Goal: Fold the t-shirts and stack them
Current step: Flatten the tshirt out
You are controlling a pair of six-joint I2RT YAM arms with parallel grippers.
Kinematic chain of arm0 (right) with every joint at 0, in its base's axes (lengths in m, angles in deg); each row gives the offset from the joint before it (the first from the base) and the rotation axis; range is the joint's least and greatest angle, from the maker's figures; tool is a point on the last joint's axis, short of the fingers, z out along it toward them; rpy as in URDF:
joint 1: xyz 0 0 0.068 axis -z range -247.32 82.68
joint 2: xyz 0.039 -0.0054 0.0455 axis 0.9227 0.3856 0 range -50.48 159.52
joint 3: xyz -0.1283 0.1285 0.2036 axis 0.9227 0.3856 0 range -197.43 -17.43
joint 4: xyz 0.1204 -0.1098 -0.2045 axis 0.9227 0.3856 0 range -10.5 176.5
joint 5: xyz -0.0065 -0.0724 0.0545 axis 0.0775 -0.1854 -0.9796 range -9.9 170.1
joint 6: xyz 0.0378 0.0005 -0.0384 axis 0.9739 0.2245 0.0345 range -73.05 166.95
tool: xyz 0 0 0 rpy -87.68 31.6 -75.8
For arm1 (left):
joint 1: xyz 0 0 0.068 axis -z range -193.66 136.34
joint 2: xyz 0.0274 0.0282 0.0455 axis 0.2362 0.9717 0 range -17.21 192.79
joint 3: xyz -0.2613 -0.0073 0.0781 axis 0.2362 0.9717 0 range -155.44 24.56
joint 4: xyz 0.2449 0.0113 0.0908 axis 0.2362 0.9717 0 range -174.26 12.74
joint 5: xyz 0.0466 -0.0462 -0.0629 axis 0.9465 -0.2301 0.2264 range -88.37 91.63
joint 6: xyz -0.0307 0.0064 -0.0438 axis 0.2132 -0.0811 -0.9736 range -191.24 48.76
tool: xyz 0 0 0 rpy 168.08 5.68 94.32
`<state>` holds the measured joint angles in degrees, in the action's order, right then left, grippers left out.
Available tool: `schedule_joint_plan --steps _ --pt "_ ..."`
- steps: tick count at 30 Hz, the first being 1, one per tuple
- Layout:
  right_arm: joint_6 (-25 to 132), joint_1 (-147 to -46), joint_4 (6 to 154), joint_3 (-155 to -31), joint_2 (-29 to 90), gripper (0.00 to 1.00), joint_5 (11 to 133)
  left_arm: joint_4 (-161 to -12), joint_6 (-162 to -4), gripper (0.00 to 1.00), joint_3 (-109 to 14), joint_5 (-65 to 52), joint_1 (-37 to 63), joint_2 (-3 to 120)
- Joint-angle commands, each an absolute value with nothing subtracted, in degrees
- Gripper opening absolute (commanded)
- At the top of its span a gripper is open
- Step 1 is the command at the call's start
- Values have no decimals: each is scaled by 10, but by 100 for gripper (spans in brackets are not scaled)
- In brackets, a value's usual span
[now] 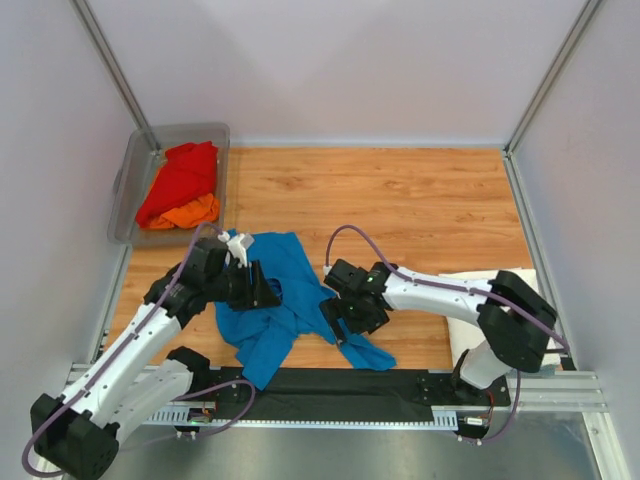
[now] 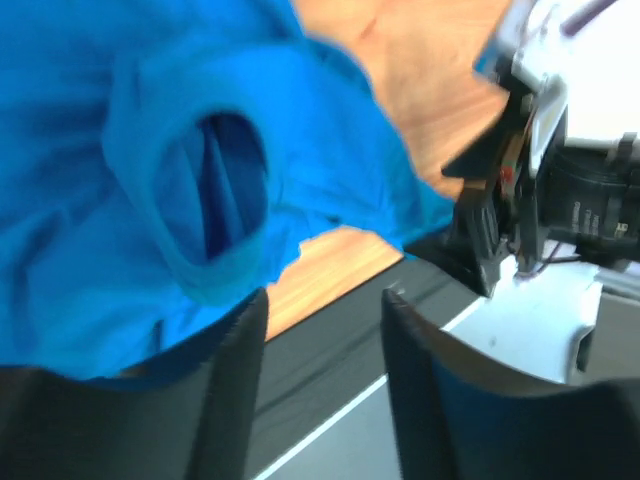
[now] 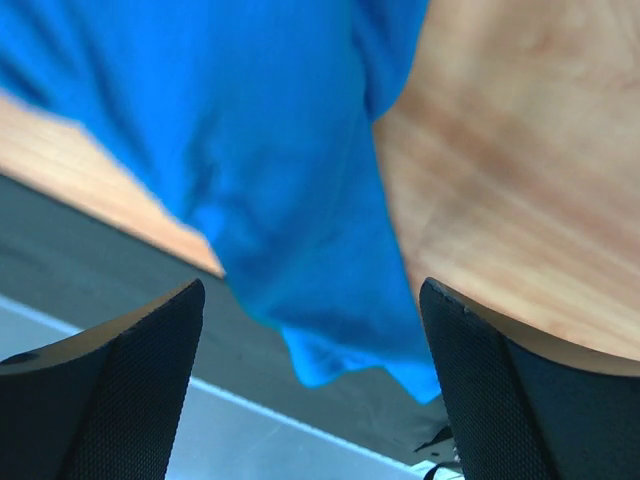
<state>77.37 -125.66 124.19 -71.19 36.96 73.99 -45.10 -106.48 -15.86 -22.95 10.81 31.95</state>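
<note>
From my remote seat, nearest the arm bases, the bright blue t-shirt [image 1: 268, 345] lies crumpled on the tabletop [image 1: 400, 200]. Its near hem spills over the black strip [image 1: 330, 385] along the front edge. My left pincer [image 2: 325, 295] hovers at the shirt's left side, jaws standing apart with nothing between them and an open sleeve just beyond one finger. My right pincer [image 3: 310, 285] hangs over the shirt's right edge, jaws wide and holding nothing, with blue cloth and bare wood beneath. To the right, a white t-shirt [image 1: 462, 335] lies flat, partly hidden under the right arm. In the far left corner, the red t-shirt [image 1: 180, 180] and the orange t-shirt [image 1: 190, 213] sit heaped in the grey tub [image 1: 128, 195], the orange one nearer to me.
</note>
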Motion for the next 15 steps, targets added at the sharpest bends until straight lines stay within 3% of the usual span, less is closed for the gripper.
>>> schedule_joint_plan --steps 1,3,7,8,10,11,12,14,15 --pt "743 -1258 1238 -760 407 87 794 -448 -1140 48 -70 -221 130 310" --pt "732 -1258 1246 -773 426 82 799 -470 -1167 48 -41 -224 132 306" --pt "732 -1257 1237 -783 428 73 785 -510 -1198 79 -15 -211 132 318" --pt "732 -1257 1234 -783 430 67 781 -508 -1198 81 -18 -207 132 324" --pt "738 -1258 1232 -785 436 65 772 -512 -1203 84 -19 -214 132 335" --pt "740 -1257 1226 -784 447 56 762 -536 -1210 88 -13 -213 132 346" --pt "740 -1257 1226 -784 447 56 761 -536 -1210 88 -13 -213 132 346" --pt "741 -1258 1227 -784 451 44 761 -559 -1223 87 -4 -220 132 353" --pt "742 -1256 1227 -784 453 43 761 -575 -1227 85 -2 -223 132 358"
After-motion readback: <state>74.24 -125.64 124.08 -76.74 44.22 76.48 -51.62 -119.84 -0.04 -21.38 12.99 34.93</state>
